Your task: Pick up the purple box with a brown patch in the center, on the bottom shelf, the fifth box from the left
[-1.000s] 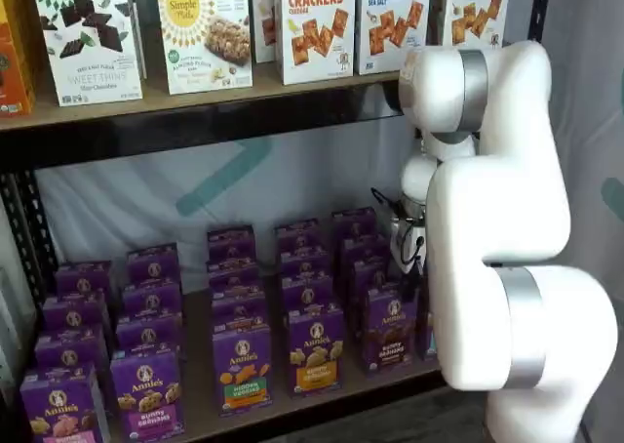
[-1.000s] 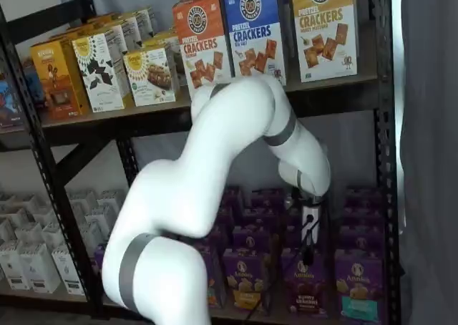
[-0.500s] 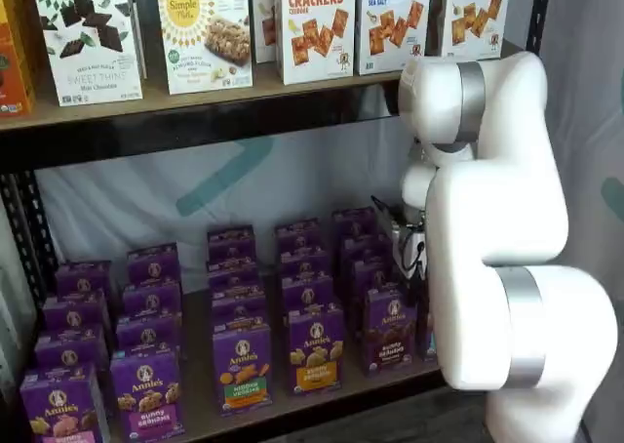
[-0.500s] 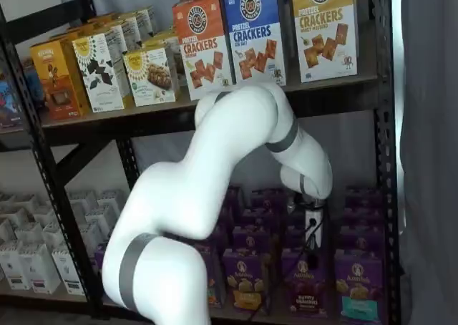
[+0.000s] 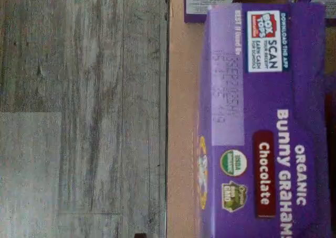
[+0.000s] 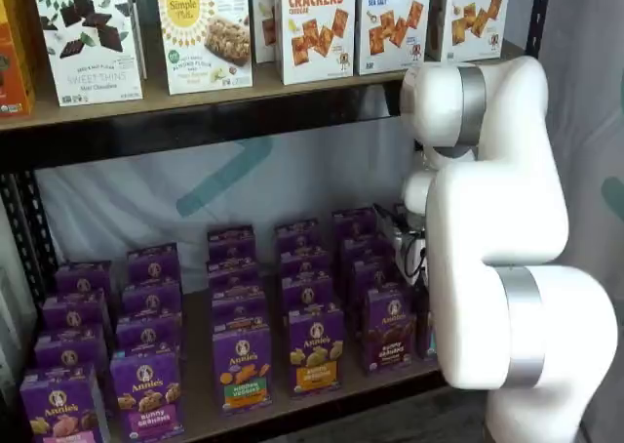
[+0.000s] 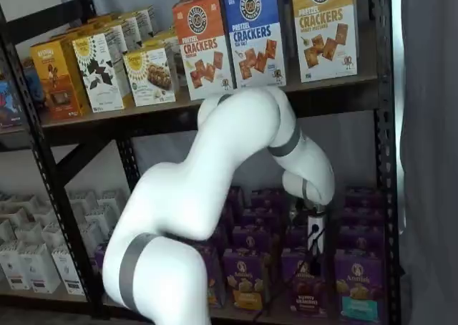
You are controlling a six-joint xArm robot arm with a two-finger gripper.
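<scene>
The purple box (image 6: 389, 328) stands upright at the front of its row on the bottom shelf (image 6: 200, 409), with an orange-panelled purple carton (image 6: 316, 350) just beside it. In both shelf views the white arm (image 6: 497, 238) reaches in front of the rack and hangs the claw (image 7: 313, 243) just above that row. The fingers are too hidden to judge by sight, but the claw is spread as wide as it goes and nothing is in it. The wrist view looks down on the box's top flap, reading "Bunny Grahams Chocolate", near the shelf's front edge, with grey plank floor (image 5: 79, 112) beyond
</scene>
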